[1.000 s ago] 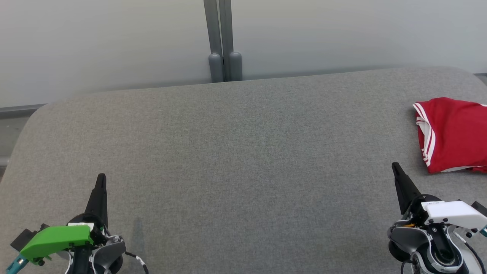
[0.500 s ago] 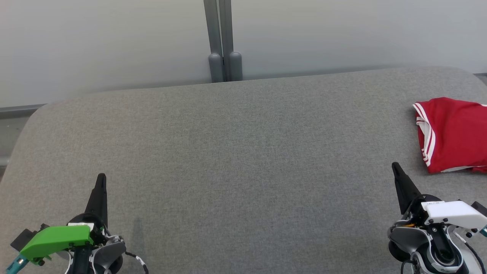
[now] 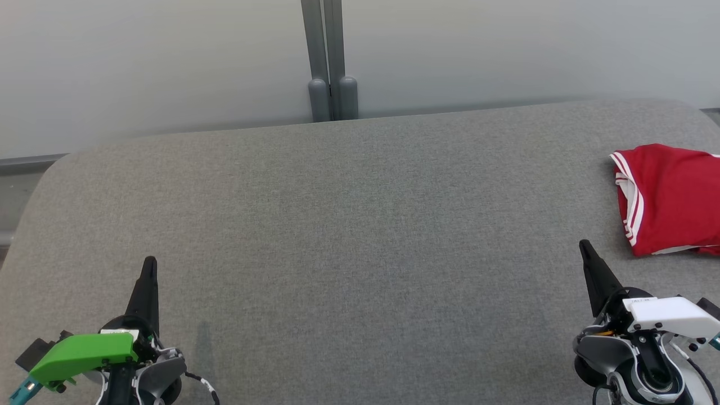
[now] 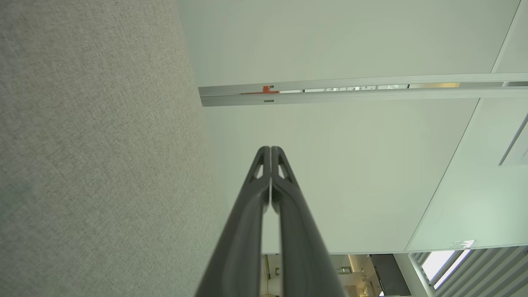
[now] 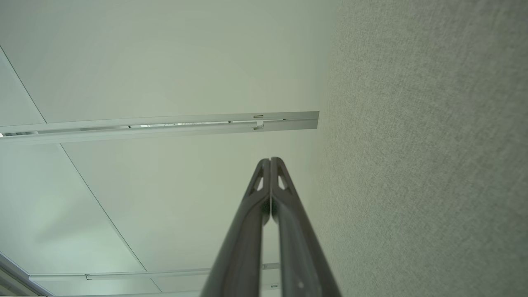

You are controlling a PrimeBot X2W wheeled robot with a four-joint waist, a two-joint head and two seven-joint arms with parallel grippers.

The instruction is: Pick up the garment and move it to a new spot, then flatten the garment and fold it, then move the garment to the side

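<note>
Head view: garment [image 3: 669, 197], red with white trim, lies folded at the right edge of the grey desk [image 3: 349, 225], partly cut off by the frame. Left gripper [image 3: 149, 265] rests near left. Right gripper [image 3: 585, 247] rests near right, close to the garment but not touching it.

Left wrist view: jaws clenched, empty.

Right wrist view: jaws clenched, empty.

Hazard: a rightward sweep of the right arm could snag the near hem, drag one layer and undo the fold.
</note>
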